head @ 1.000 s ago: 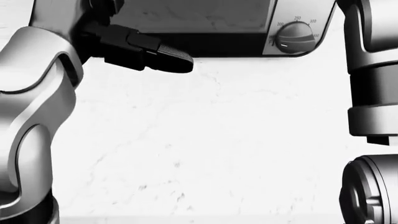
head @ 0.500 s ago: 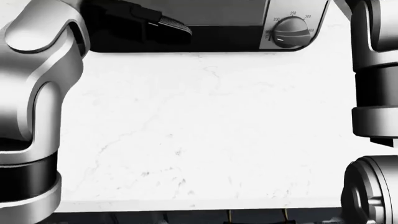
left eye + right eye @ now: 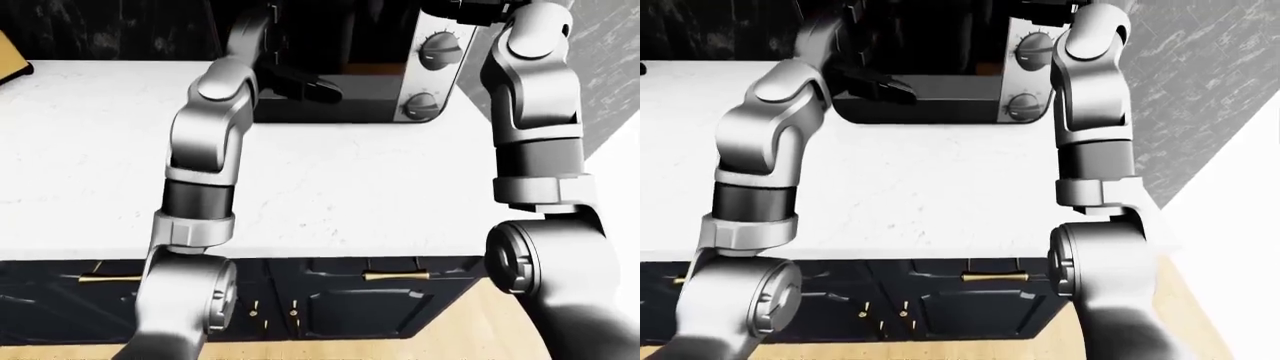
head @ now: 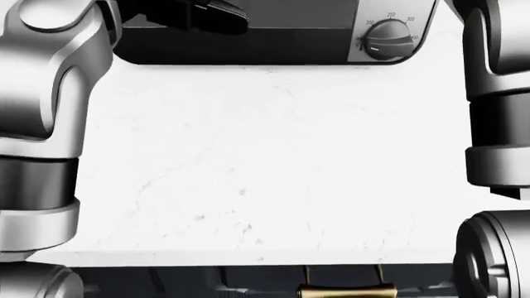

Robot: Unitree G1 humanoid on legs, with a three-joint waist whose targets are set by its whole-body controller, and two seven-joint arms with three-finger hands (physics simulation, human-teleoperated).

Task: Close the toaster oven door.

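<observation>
The left hand [image 3: 300, 84] reaches in at the toaster oven's [image 3: 395, 75] left side, its dark fingers [image 3: 880, 86] stretched out flat rather than curled, low against the oven's face just above its dark bottom edge. They grip nothing that shows. The right hand [image 3: 470, 9] is up at the oven's upper right corner, cut off by the frame, so whether it is spread or closed cannot be told.

The oven stands on the white counter [image 4: 265, 167], its two knobs [image 3: 437, 49] to the right of the door [image 3: 940, 86]. Whether the door is fully shut cannot be read here.

Likely risks: flat fingers may slide off the door instead of pushing it home, and a hard push could shove the whole oven away along the counter. The left forearm [image 3: 210, 135], crossing close by the oven's left corner, might snag there.
</observation>
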